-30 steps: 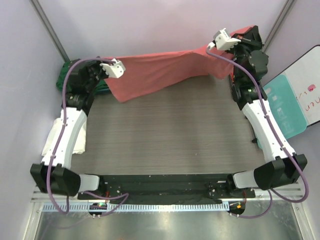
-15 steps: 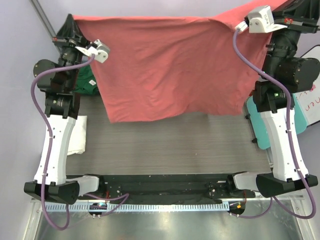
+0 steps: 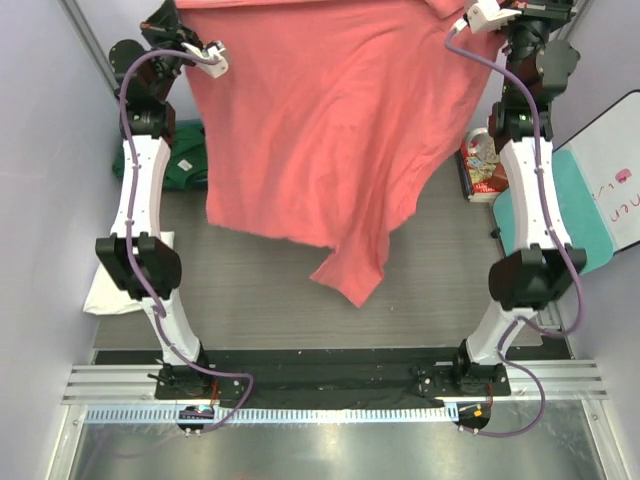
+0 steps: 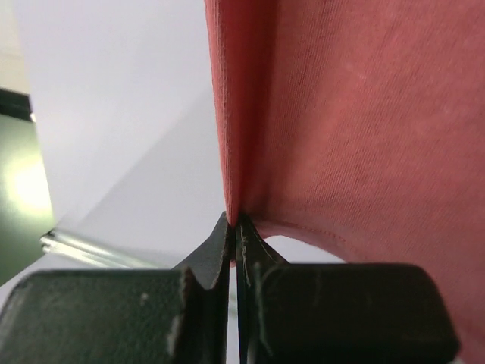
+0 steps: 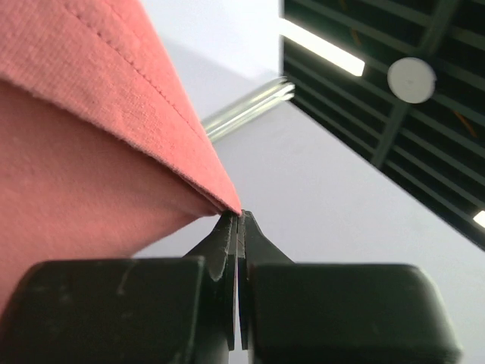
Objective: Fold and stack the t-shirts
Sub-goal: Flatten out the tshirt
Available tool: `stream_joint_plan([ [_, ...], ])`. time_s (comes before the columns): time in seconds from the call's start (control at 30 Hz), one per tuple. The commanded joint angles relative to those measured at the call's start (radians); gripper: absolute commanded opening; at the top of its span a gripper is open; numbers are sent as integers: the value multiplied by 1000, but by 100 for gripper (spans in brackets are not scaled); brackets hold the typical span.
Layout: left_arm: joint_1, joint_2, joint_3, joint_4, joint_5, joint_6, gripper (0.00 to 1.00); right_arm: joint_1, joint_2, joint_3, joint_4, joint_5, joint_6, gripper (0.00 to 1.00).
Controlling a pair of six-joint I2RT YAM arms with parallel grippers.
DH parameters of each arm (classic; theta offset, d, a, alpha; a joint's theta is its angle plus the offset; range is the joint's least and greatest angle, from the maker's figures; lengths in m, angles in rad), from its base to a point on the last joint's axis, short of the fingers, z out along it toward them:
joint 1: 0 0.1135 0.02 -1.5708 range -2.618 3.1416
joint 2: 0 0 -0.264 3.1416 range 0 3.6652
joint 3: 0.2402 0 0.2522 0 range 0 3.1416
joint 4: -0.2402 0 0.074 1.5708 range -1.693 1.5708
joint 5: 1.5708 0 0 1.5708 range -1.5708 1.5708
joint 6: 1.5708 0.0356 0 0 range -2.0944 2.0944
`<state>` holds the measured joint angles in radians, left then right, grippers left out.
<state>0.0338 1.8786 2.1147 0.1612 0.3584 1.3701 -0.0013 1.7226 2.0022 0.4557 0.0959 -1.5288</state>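
High above the table [image 3: 440, 300], the coral-red t-shirt [image 3: 320, 120] hangs spread and wrinkled, one flap drooping lowest near the centre. The left gripper [image 4: 235, 222] and right gripper [image 5: 239, 215] each pinch a top corner tightly. Open tabletop lies beneath; the dark green t-shirt [image 3: 186, 168] and white t-shirt [image 3: 105, 290] lie along the left edge.

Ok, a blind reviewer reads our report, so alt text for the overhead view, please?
The coral-red t-shirt hangs spread above the table, its top corners pinched by the raised left gripper and right gripper. A dark green t-shirt and white t-shirt lie at left.
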Motion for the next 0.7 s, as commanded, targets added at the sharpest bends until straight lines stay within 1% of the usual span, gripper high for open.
stream_joint_plan([
  [0.0,21,80,224,-6,11,67,0,-94,107,232,46,27,30,1],
  [0.03,21,123,263,-12,11,64,0,-101,142,344,29,25,33,1],
  [0.07,20,140,333,-11,5,64,0,-114,196,406,20,16,41,1],
  [0.1,17,155,364,-9,1,66,0,-117,225,467,6,7,44,1],
  [0.13,15,169,385,27,-2,66,0,-120,248,565,-8,-4,39,1],
  [0.2,14,174,399,73,-3,67,0,-120,269,616,-2,-35,29,1],
  [0.23,11,166,395,130,-3,63,0,-120,261,621,4,-39,24,1],
  [0.27,8,140,377,149,-7,52,0,-118,243,604,14,-44,25,1],
  [0.3,8,120,358,164,-10,43,0,-114,188,575,21,-48,28,1],
  [0.33,6,99,329,184,-10,34,0,-114,149,488,34,-48,36,1],
  [0.37,3,67,241,216,-6,26,0,-114,111,430,46,-48,48,1],
  [0.4,2,1,179,225,13,27,0,-114,22,362,55,-48,56,1],
  [0.43,2,-47,107,238,25,23,0,-114,-21,208,58,-51,61,1],
  [0.47,0,-86,-51,254,46,20,0,-114,-68,119,61,-58,74,1],
  [0.5,-3,-169,-135,253,63,23,0,-114,-122,30,61,-68,79,1],
  [0.53,-5,-206,-222,253,98,36,0,-114,-212,-152,58,-82,82,1],
  [0.57,-8,-241,-393,251,114,49,0,-114,-265,-246,54,-126,79,1],
  [0.6,-11,-307,-479,248,128,58,0,-114,-309,-338,61,-143,81,1],
  [0.63,-15,-337,-560,244,145,63,0,-103,-390,-496,46,-165,81,1],
  [0.67,-20,-370,-708,236,155,60,0,-98,-432,-566,16,-176,79,1],
])
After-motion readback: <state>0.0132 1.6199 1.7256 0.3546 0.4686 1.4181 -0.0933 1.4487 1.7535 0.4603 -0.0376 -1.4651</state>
